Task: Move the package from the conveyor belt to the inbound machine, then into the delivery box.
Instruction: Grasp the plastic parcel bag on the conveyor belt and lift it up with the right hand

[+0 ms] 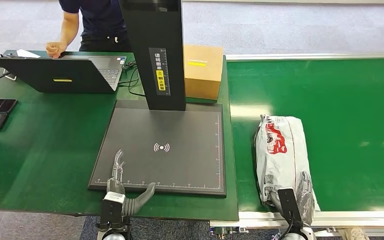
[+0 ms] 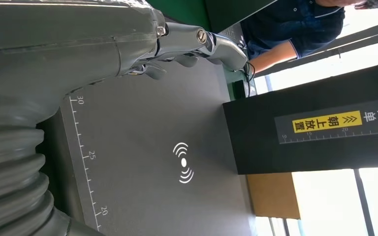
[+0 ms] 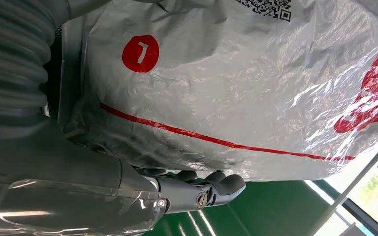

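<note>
Green conveyor belt (image 1: 350, 100): package (image 1: 281, 155) lies at its near edge. Right robot hand (image 1: 300, 200) at package's near end, grasp state unclear. Left robot hand (image 1: 122, 187) empty, fingers apart over scanner pad (image 1: 180, 130). Risk: slick plastic bag slipping on lift.

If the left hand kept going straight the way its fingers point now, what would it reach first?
Probably the black column of the scanner. The left hand hovers at the near edge of the dark scanner plate, fingers pointing away from the robot across it. Its height above the plate is unclear, so it might brush the plate first.
</note>
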You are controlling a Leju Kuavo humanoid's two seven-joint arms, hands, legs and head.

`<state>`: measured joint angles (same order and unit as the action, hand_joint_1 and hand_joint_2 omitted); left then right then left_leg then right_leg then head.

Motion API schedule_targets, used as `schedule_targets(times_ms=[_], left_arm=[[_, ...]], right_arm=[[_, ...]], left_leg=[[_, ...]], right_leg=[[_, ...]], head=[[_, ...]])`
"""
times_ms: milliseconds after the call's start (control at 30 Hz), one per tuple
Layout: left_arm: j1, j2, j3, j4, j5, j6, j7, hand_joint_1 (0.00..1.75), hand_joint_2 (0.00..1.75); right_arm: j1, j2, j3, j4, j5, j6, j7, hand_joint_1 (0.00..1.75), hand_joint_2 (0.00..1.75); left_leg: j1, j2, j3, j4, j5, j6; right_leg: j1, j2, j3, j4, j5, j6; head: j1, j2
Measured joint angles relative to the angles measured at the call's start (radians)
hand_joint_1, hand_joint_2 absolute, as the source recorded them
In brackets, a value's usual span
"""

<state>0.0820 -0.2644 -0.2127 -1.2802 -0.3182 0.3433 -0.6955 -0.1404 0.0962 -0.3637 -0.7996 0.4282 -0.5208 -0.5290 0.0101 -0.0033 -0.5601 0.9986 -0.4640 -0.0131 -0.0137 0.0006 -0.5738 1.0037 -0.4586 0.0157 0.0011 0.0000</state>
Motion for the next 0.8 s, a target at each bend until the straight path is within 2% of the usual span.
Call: schedule_targets(times_ms=[33,67,167,200,233,300,433,800], left_arm=[[0.0,0.0,0.0,0.001,0.0,0.0,0.001,0.0,1.75],[0.0,0.0,0.0,0.002,0.0,0.0,0.002,0.0,1.75],[-0.001,0.0,0.0,0.007,-0.003,0.0,0.006,0.0,1.75],[-0.001,0.0,-0.001,0.008,-0.005,0.001,0.009,0.0,1.75],[-0.001,0.0,-0.001,0.008,-0.006,0.002,0.012,0.0,1.75],[-0.001,0.0,-0.001,0.009,-0.008,0.006,0.019,0.0,1.75],[0.0,0.0,-0.001,0.009,-0.016,0.013,0.029,0.0,1.75],[0.014,0.006,-0.011,0.005,-0.032,0.056,0.043,0.0,1.75]], right_arm=[[0.0,0.001,0.001,0.0,-0.004,0.0,-0.001,0.13,1.75],[0.001,0.003,0.002,0.0,-0.008,0.001,-0.002,0.3,1.75],[0.004,0.007,0.007,0.0,-0.019,0.004,-0.006,1.12,1.75],[0.005,0.008,0.008,0.0,-0.022,0.005,-0.008,1.31,1.75],[0.006,0.009,0.008,0.0,-0.025,0.005,-0.011,1.37,1.75],[0.009,0.011,0.009,0.0,-0.031,0.006,-0.018,1.45,1.75],[0.012,0.015,0.012,-0.001,-0.038,0.009,-0.027,1.49,1.75],[0.05,0.041,0.058,-0.083,-0.035,0.023,-0.037,1.44,1.75]], left_leg=[[0.0,0.0,0.0,0.0,0.0,0.0],[0.0,0.0,0.0,0.0,0.0,0.0],[0.0,0.0,0.0,0.0,0.0,0.0],[0.0,0.0,0.0,0.0,0.0,0.0],[0.0,0.0,0.0,0.0,0.0,0.0],[0.0,0.0,0.0,0.0,0.0,0.0],[0.0,0.0,0.0,0.0,0.0,0.0],[0.0,0.0,0.0,0.0,0.0,0.0]], right_leg=[[0.0,0.0,0.0,0.0,0.0,0.0],[0.0,0.0,0.0,0.0,0.0,0.0],[0.0,0.0,0.0,0.0,0.0,0.0],[0.0,0.0,0.0,0.0,0.0,0.0],[0.0,0.0,0.0,0.0,0.0,0.0],[0.0,0.0,0.0,0.0,0.0,0.0],[0.0,0.0,0.0,0.0,0.0,0.0],[0.0,0.0,0.0,0.0,0.0,0.0]], head=[[0.0,0.0],[0.0,0.0],[0.0,0.0],[0.0,0.0],[0.0,0.0],[0.0,0.0],[0.0,0.0],[0.0,0.0]])
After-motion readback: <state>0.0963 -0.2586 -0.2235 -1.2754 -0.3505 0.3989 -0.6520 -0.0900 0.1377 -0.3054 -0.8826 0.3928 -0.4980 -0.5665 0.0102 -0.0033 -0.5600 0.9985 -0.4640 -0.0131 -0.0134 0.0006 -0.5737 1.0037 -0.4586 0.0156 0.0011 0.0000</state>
